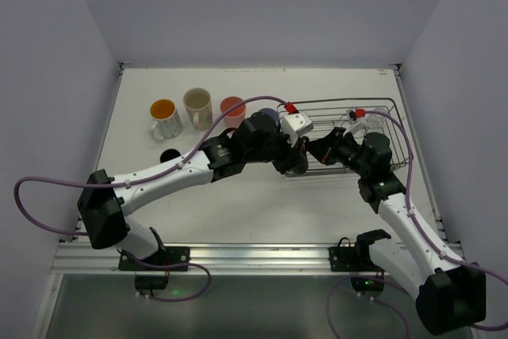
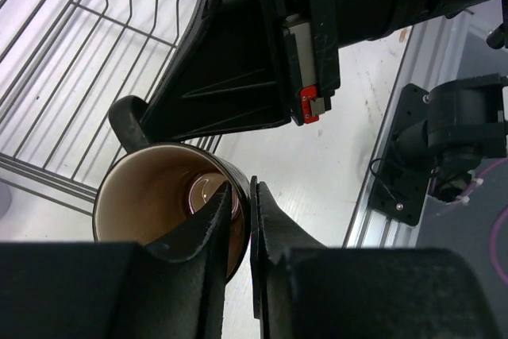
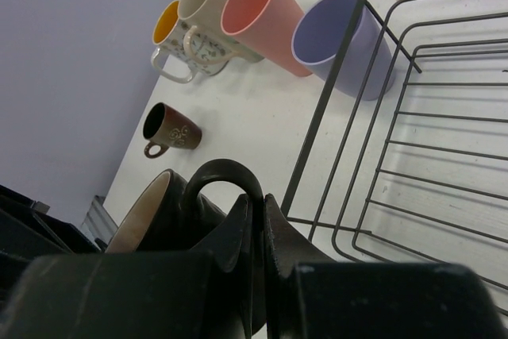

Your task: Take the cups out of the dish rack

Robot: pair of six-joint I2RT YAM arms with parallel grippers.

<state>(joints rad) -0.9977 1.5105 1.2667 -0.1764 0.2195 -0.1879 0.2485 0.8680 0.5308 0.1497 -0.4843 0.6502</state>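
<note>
Left gripper [image 2: 240,190] — mug [image 2: 147,192] — dish rack [image 2: 41,169]

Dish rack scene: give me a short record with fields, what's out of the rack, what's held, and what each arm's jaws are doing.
Rack: dark wire dish rack, back right of the table; a clear cup seen in its right part.
Row left of rack: orange-inside mug, cream mug, salmon tumbler, lavender tumbler.
Apart, nearer: small brown mug.
Held: dark mug with cream inside, beside the rack.
Left jaws: shut on its rim.
Right jaws: shut on its handle.
</note>
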